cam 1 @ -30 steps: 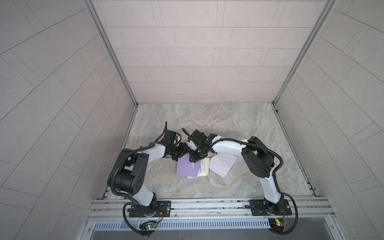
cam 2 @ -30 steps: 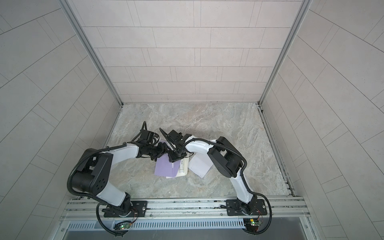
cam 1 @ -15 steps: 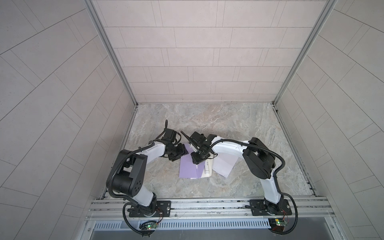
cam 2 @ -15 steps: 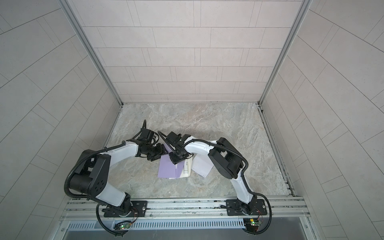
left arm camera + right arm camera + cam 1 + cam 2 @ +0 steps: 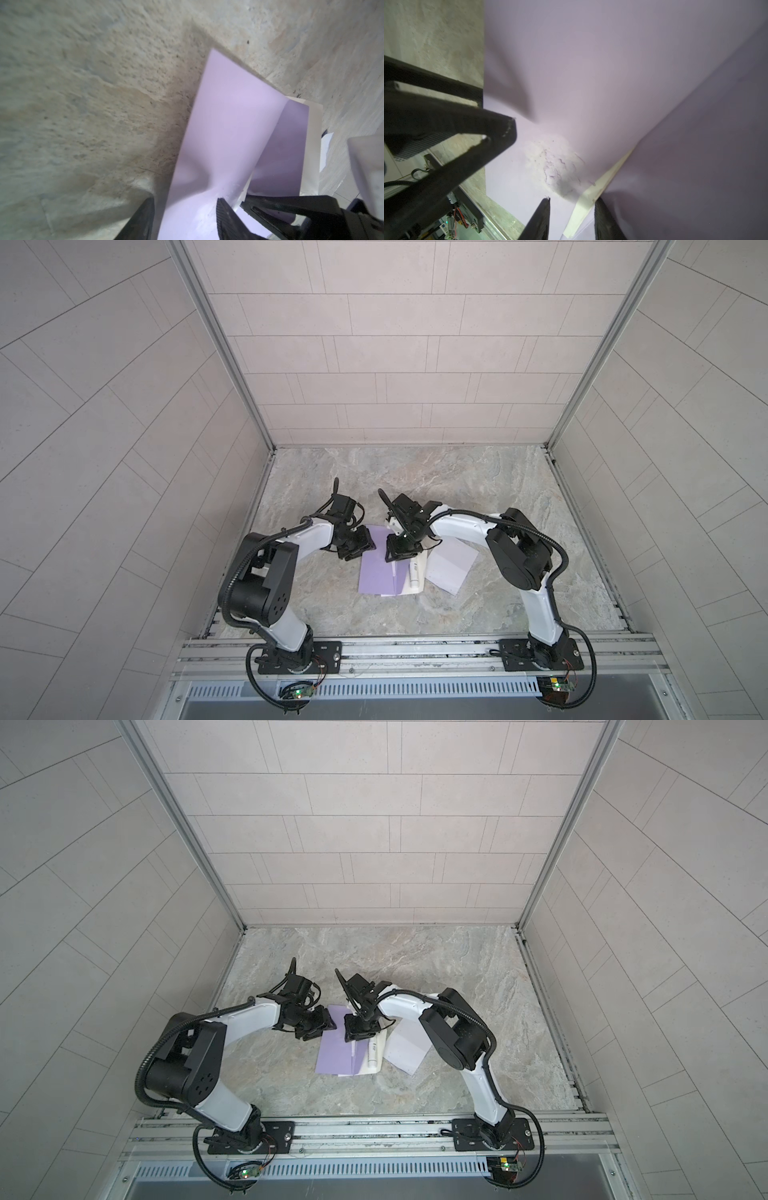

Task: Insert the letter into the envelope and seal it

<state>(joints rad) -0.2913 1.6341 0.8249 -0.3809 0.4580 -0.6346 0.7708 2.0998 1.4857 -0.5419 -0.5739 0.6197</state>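
Observation:
The purple envelope (image 5: 378, 568) (image 5: 336, 1052) lies flat mid-table, with one purple panel (image 5: 224, 128) bent up along a fold and a cream strip (image 5: 593, 193) at that edge. My left gripper (image 5: 361, 547) (image 5: 185, 199) is open at its far left corner, one finger on the purple sheet and one on the table. My right gripper (image 5: 399, 553) (image 5: 573, 199) is open, its tips straddling the cream strip. A cream sheet (image 5: 417, 587) sticks out at the right. A pale sheet (image 5: 451, 568) lies beside it. I cannot tell which is the letter.
A small white tube (image 5: 414, 574) rests on the cream sheet. The two grippers stand close together over the envelope's far edge. The left wall's rail (image 5: 257, 506) runs near the left arm. Bare marble table (image 5: 415, 481) stretches behind the grippers.
The left jaws have narrowed. The purple panel, bunched under the grippers a second ago, now lies longer and flatter. The right gripper has moved a little right and back, away from the left one.

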